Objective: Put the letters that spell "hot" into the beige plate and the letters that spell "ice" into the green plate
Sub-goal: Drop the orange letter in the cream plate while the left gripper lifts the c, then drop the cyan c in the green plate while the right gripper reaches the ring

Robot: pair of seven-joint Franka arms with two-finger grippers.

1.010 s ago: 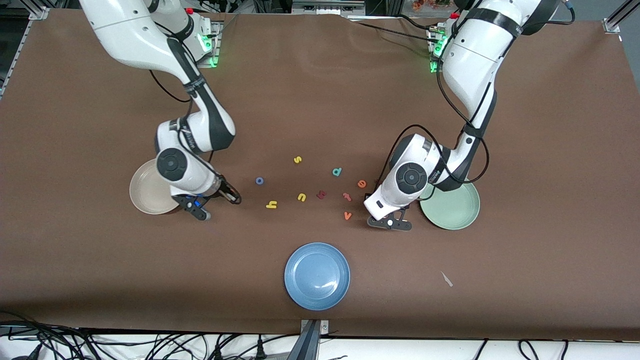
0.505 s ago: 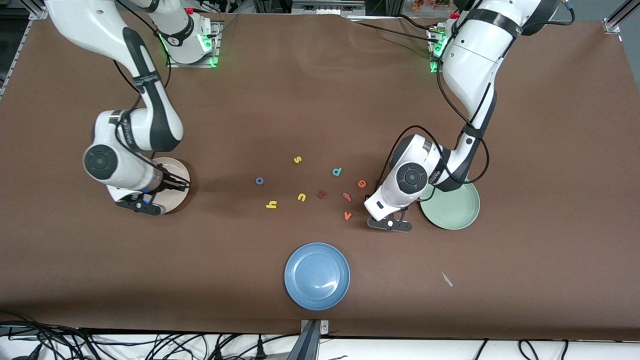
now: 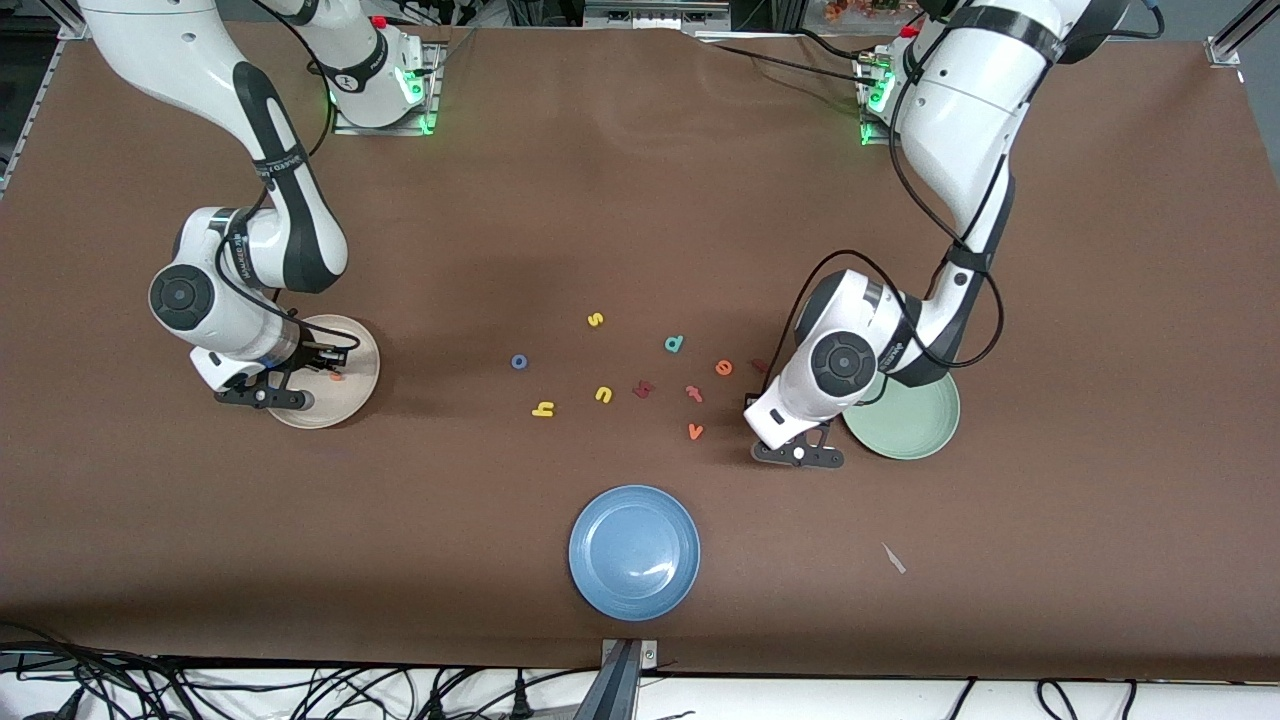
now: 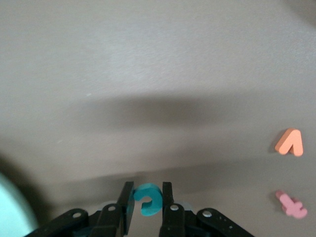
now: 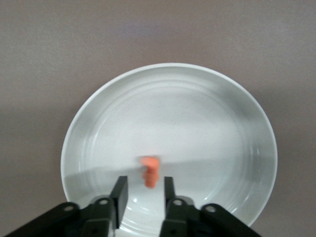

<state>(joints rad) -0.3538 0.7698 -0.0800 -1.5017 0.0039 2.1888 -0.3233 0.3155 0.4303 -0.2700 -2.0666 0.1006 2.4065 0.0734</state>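
Observation:
My right gripper [image 5: 144, 185] hangs over the beige plate [image 3: 352, 402], open. The orange t [image 3: 336, 376] lies free on the plate just past the jaws, touching neither finger. My left gripper [image 4: 147, 190] is shut on the teal c [image 4: 148, 200], held a little above the table beside the green plate [image 3: 915, 420]; in the front view the hand hides its fingers. The blue o [image 3: 519, 361], yellow h [image 3: 543, 408] and orange e [image 3: 723, 367] lie on the table between the two plates. I cannot make out the i.
Loose on the mat: yellow s [image 3: 596, 319], yellow u [image 3: 603, 394], teal d [image 3: 675, 343], a dark red letter [image 3: 643, 388], red-orange t [image 3: 693, 392], orange v [image 3: 695, 431]. A small dark red bit [image 3: 760, 365] lies by the left hand. The blue plate [image 3: 634, 590] sits nearest the front camera.
My right arm swung from beside the letters to the beige plate, and its jaws opened off the orange t. My left gripper shut on the c and shifted slightly toward the green plate.

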